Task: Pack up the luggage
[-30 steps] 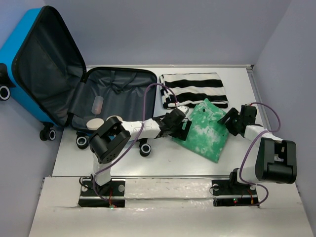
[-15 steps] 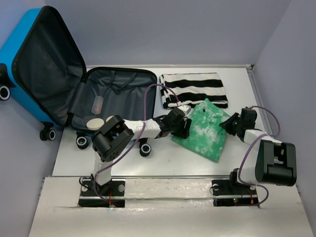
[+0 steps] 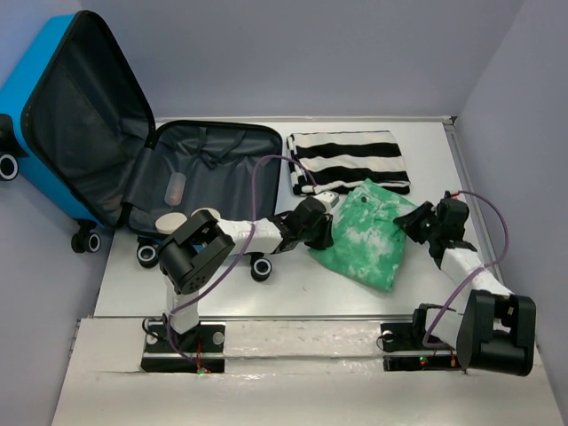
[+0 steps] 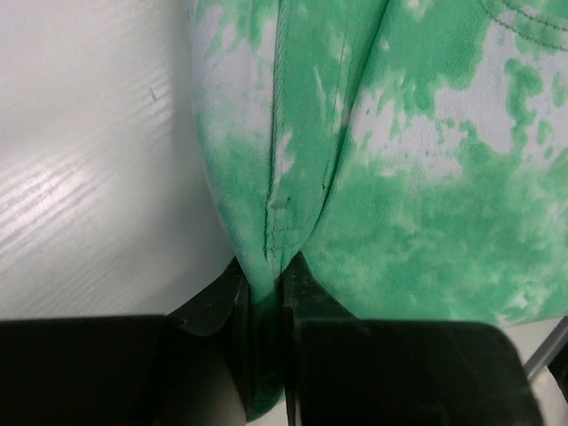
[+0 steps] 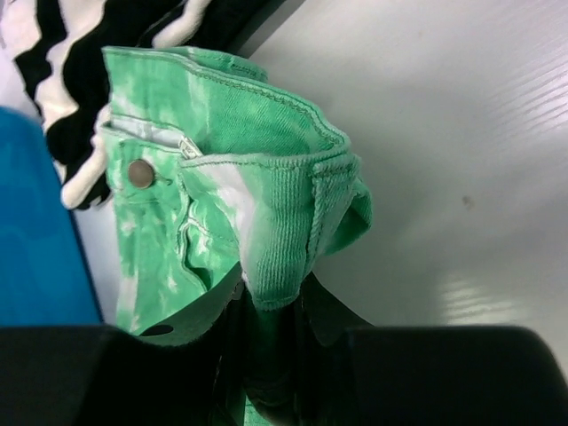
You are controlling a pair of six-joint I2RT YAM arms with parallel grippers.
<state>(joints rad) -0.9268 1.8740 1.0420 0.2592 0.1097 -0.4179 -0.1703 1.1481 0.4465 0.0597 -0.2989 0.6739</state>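
Lifting the green tie-dyed garment [image 3: 373, 241] for transfer into the luggage [image 3: 35, 84] appears to be the step in hand. The left pincer [image 4: 264, 284] is closed on a stitched fold at the garment's left edge; the cloth is bunched between its fingers. The right pincer [image 5: 266, 311] is clamped on the waistband at the opposite edge, just beside a metal button [image 5: 139, 173]. The garment spans the gap between the two pincers, and most of it lies on the desk [image 3: 293, 288].

Next move, as a judgement: raise both pincers together, keeping the cloth taut between them, then carry it leftward over the wall of the open base. The garment is limp and may sag and drag at the rim.

The luggage lies to the left of the left pincer. It is open. Its bright-blue lid stands tilted at far left, showing black lining. Its base rests flat on the desk, wheels toward the arms, with small pale items inside. A striped garment [image 3: 351, 160] lies beyond both pincers.
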